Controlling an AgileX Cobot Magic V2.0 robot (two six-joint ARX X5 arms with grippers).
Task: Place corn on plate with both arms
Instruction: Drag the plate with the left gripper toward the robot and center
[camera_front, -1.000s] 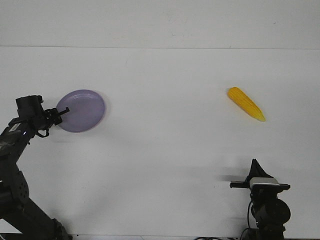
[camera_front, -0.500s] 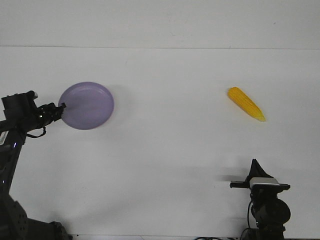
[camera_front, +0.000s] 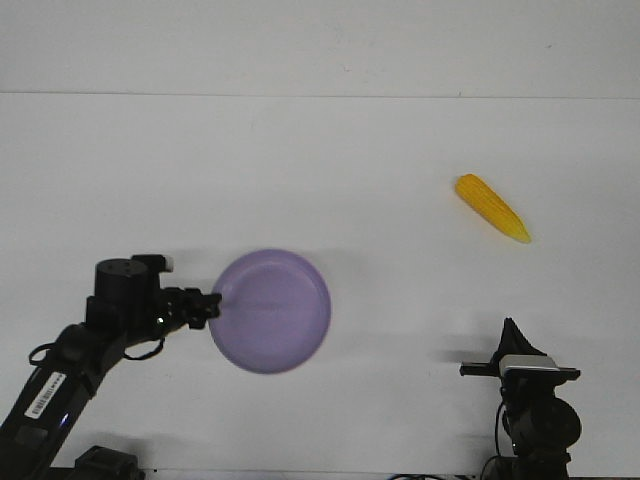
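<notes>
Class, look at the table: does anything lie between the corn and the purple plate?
Nothing visible does. Only bare white table separates the corn from the plate, held at its edge by the left gripper.

The left arm (camera_front: 60, 385) bears a white barcode sticker, its characters unreadable.

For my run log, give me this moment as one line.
left gripper: holds lavender plate by its rim, near table front | right gripper: idle, jaw shut | corn cob: untouched, right side | step: plate being positioned
</notes>
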